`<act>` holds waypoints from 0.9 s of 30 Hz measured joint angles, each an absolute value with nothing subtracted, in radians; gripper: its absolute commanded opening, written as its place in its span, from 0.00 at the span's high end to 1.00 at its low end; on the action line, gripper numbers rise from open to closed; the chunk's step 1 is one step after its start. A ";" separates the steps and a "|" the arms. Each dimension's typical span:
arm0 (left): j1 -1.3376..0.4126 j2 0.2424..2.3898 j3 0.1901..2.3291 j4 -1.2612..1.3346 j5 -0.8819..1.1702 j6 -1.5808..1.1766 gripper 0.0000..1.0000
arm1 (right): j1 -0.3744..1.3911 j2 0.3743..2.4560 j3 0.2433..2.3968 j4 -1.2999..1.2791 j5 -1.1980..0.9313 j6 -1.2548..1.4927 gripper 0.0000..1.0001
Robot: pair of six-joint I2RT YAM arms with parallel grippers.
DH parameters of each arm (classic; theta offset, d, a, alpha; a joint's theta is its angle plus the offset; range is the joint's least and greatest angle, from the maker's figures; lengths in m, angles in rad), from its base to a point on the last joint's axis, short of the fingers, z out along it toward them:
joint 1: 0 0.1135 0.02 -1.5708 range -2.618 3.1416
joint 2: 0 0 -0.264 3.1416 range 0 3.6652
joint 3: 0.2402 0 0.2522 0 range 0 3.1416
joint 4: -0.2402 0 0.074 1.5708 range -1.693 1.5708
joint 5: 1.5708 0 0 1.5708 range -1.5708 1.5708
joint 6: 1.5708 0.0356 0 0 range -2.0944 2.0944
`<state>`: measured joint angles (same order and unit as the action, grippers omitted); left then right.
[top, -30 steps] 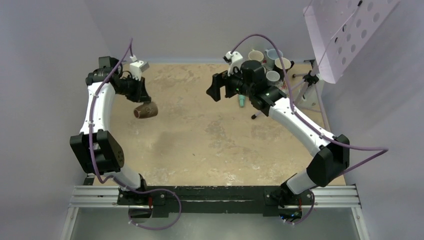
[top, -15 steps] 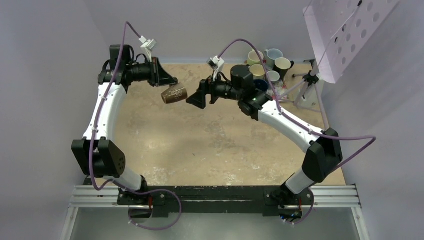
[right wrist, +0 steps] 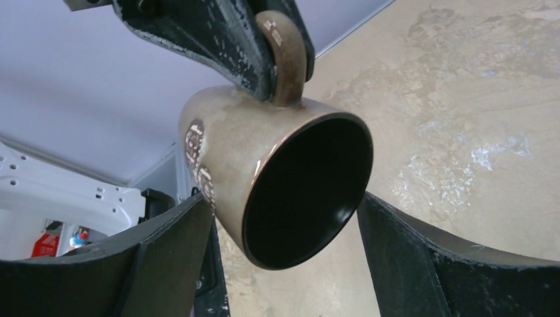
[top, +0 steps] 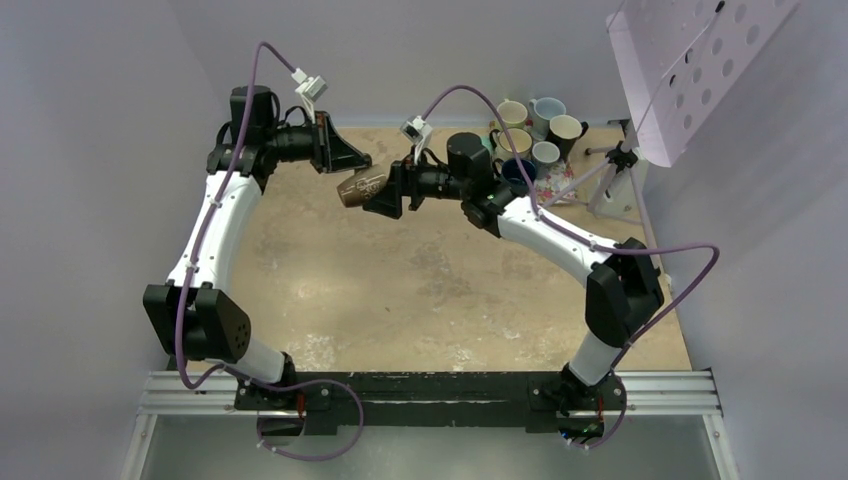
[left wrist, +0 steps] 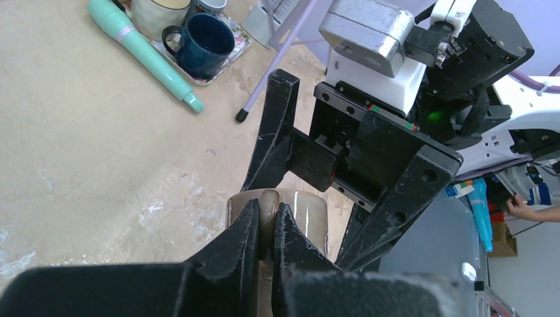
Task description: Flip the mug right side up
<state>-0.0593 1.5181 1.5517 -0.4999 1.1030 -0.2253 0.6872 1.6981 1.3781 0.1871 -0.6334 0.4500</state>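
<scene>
1. Brown and glossy, the mug [top: 360,187] hangs in the air above the far half of the tan counter [top: 420,290], between your two arms and touching nothing below it.
2. It lies on its side. In the right wrist view its dark mouth [right wrist: 300,191] faces that camera, and a pale patterned band runs down the outer wall.
3. Your left pincer [top: 350,170] is clamped on the mug's handle. In the left wrist view the two black fingers [left wrist: 247,228] pinch the loop between them, and the mug's body sits just beyond the fingertips.
4. In the right wrist view the same grip [right wrist: 274,46] comes in from above, and the mug hangs below the pinched handle with its rim tipped down and toward the lens.
5. Your right pincer [top: 385,190] is spread wide and grips nothing. Its fingers [right wrist: 165,257] stand on either side of the mug's mouth end, so the mug sits between them.
6. You cannot tell from these views whether the nearer finger touches the mug's wall or only stands just beside it.
7. At the far right corner of the counter stand a group of mugs [top: 535,125]. Among them are a dark blue mug [left wrist: 206,43] and a teal stick [left wrist: 148,53] lying flat, all well apart from both pincers.
</scene>
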 measured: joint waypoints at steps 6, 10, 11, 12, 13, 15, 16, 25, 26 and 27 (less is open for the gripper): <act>-0.062 1.518 1.542 -0.516 1.100 -0.196 1.00 | 0.687 1.699 1.384 0.125 -0.596 0.393 0.11; -0.062 1.518 1.542 -0.534 1.095 -0.175 1.00 | 0.687 1.680 1.385 0.019 -0.552 0.308 0.11; -0.062 1.518 1.542 -0.536 1.095 -0.172 1.00 | 0.687 1.672 1.385 -0.006 -0.538 0.292 0.11; -0.062 1.518 1.542 -0.541 1.093 -0.168 1.00 | 0.687 1.658 1.386 -0.041 -0.520 0.268 0.11; -0.062 1.518 1.542 -0.544 1.090 -0.163 1.00 | 0.687 1.647 1.387 -0.061 -0.507 0.254 0.11; -0.062 1.518 1.543 -0.552 1.081 -0.144 1.00 | 0.687 1.621 1.398 -0.109 -0.469 0.218 0.11; -0.063 1.518 1.544 -0.560 1.073 -0.135 1.00 | 0.687 1.612 1.407 -0.123 -0.454 0.204 0.12; -0.069 1.518 1.552 -0.599 1.062 -0.084 1.00 | 0.690 1.594 1.425 0.031 -0.520 0.292 0.19; -0.069 1.518 1.552 -0.602 1.063 -0.084 1.00 | 0.693 1.608 1.435 0.042 -0.527 0.308 0.20; -0.069 1.518 1.552 -0.602 1.065 -0.084 1.00 | 0.695 1.627 1.451 0.046 -0.537 0.318 0.20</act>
